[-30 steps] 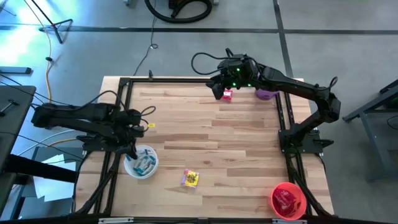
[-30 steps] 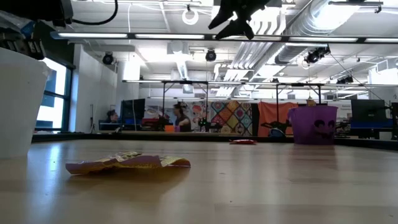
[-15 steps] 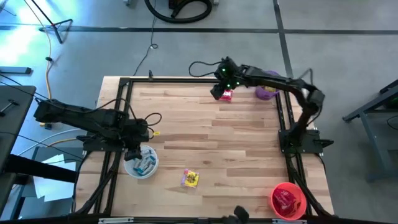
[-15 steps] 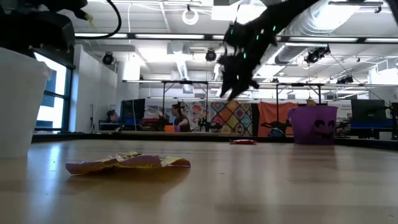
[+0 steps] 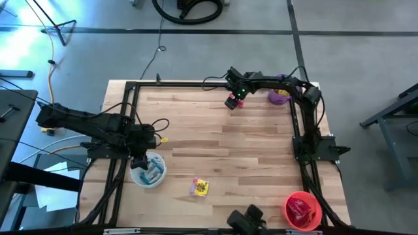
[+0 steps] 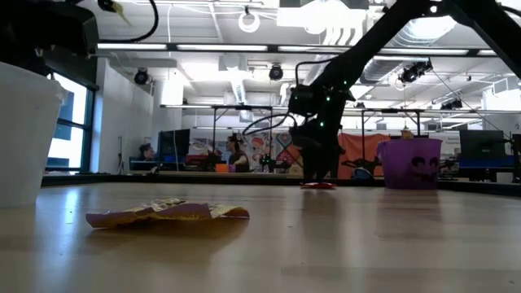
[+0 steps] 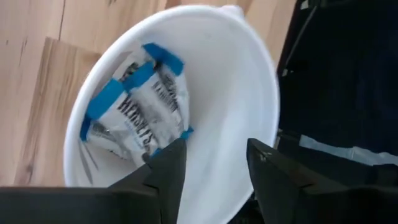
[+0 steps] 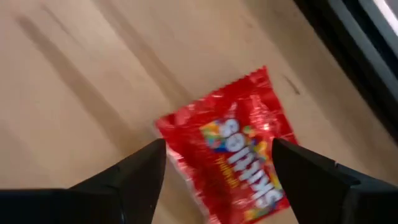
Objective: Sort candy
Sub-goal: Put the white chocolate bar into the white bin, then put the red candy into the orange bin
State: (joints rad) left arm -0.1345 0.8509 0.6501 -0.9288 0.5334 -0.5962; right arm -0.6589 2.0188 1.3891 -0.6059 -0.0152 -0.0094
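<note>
Most candy is already sorted: blue-and-white packets (image 7: 134,106) lie in the white bowl (image 5: 148,171) and red ones in the red bowl (image 5: 302,210). One red packet (image 8: 233,149) is straddled by the open right pincer (image 8: 214,165) near the purple bowl (image 5: 279,97), and a yellow packet (image 5: 200,188) is left on the table (image 5: 248,150). The left pincer (image 7: 208,165) is held open and empty above the white bowl.

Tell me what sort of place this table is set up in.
Probably an open lab or workshop: a bare concrete floor around the wooden table, exposed ceiling ducts with strip lights, and people at desks far behind.
</note>
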